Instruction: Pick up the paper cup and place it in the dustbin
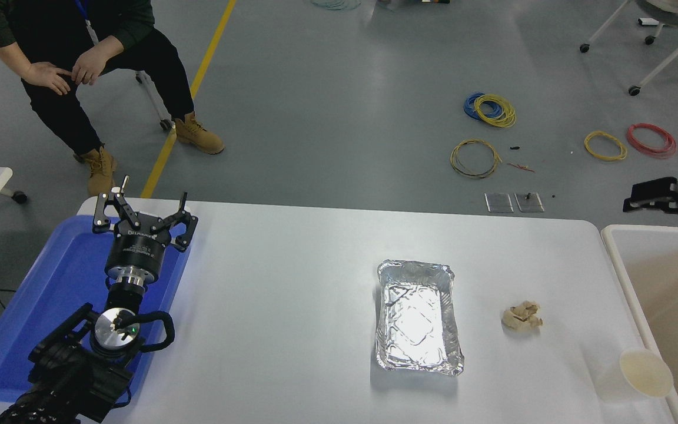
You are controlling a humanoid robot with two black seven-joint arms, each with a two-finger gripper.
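The paper cup (639, 377), small and white with a cream inside, stands upright near the table's front right corner, close to the dustbin's rim. The dustbin (626, 277), large with a white rounded rim and beige inside, stands against the table's right edge. My right gripper (662, 211) reaches in from the right edge above the dustbin's far end, open and empty, well beyond the cup. My left gripper (142, 213) is parked open over the blue tray at the left.
A crinkled foil tray (416, 318) lies right of the table's middle. A crumpled tan paper wad (521, 315) lies between it and the dustbin. A flat blue tray (33, 318) lies at the left edge. A person (80, 65) sits beyond the far left corner.
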